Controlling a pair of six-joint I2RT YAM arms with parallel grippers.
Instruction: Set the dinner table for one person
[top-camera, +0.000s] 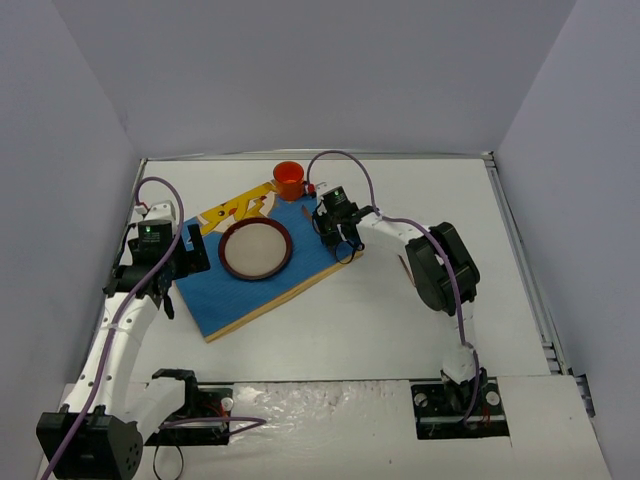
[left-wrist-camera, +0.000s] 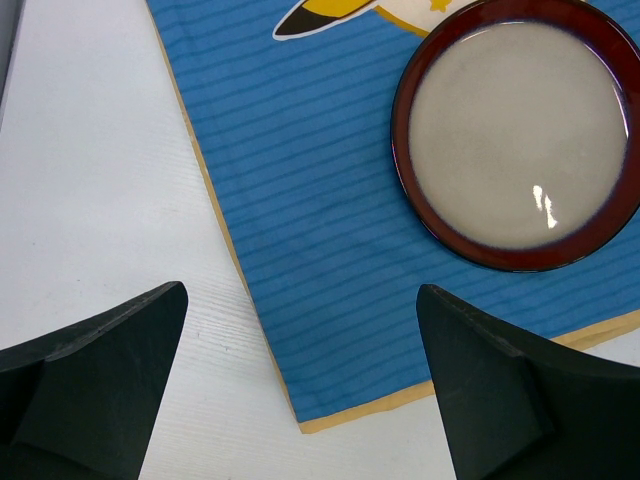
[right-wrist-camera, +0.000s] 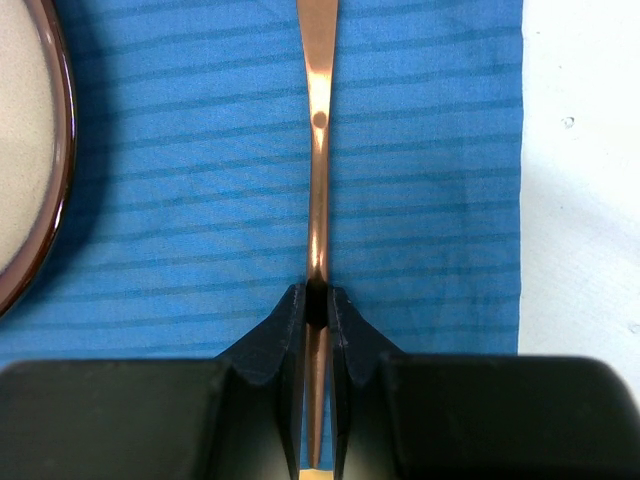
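Overhead and close downward wrist views share the placemat (top-camera: 240, 300).

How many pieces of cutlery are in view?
2: a copper utensil clamped in the right gripper over the placemat, right of the plate, and another on the bare table by the right arm. Others may be hidden under the arms.

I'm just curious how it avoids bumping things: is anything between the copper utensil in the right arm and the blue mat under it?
Nothing visible. The right end effector holds the utensil over a bare strip of mat, between the plate and the mat's edge.
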